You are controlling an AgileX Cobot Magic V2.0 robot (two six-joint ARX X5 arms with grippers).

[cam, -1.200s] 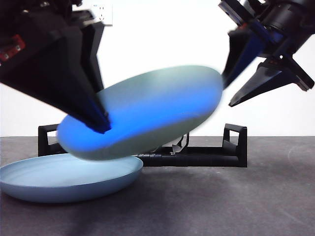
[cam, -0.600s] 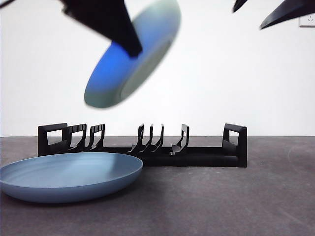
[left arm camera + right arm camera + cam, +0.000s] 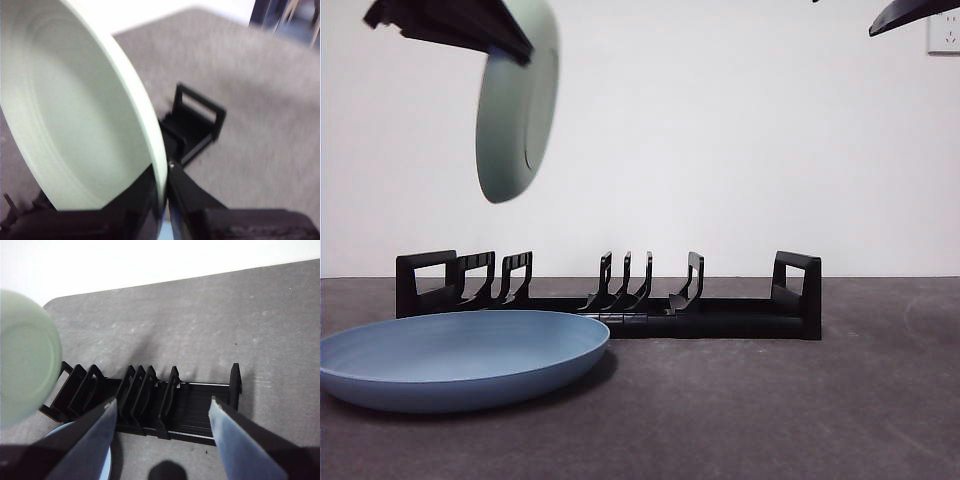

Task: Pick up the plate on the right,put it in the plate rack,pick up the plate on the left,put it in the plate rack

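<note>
My left gripper is clamped on the rim of the pale green plate, held near vertical at upper left of the front view so its edge can drop between the plate rack prongs. My right gripper hangs wide, empty. Blue plate lies flat, lower left, before the rack.

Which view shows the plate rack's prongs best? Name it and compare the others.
The right wrist view: it looks down on the whole plate rack, showing the gaps between its prongs. The front view shows the plate rack side-on, its near edge partly behind the blue plate. The left wrist view catches only one blurred looped end beside the green plate.
</note>
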